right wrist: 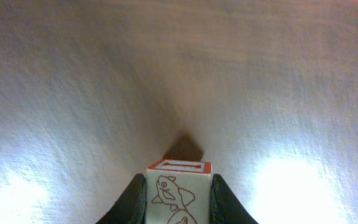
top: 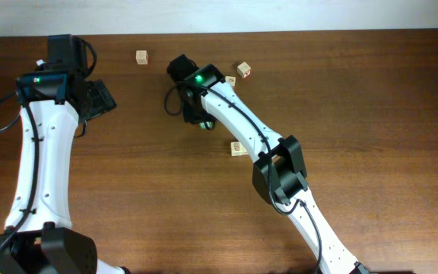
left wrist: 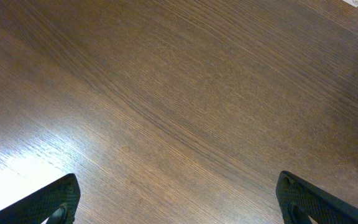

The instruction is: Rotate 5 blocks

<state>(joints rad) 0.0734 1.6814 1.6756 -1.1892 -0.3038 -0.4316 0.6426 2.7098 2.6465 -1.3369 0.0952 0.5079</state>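
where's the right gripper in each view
overhead: right gripper upper middle, just left of centre.
left wrist: not in it.
right wrist: bottom centre, fingers on either side of a block with red print.
shared landmark: the brown wood table.

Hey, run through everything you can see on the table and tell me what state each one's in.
left gripper: jaws open wide, empty.
right gripper: jaws shut on the fish block.
fish block: clamped on both sides.
far-left block: resting free on the table.
far-right block: resting free, turned cornerwise.
partly hidden block: on the table, behind the right arm.
near block: resting free beside the right arm.
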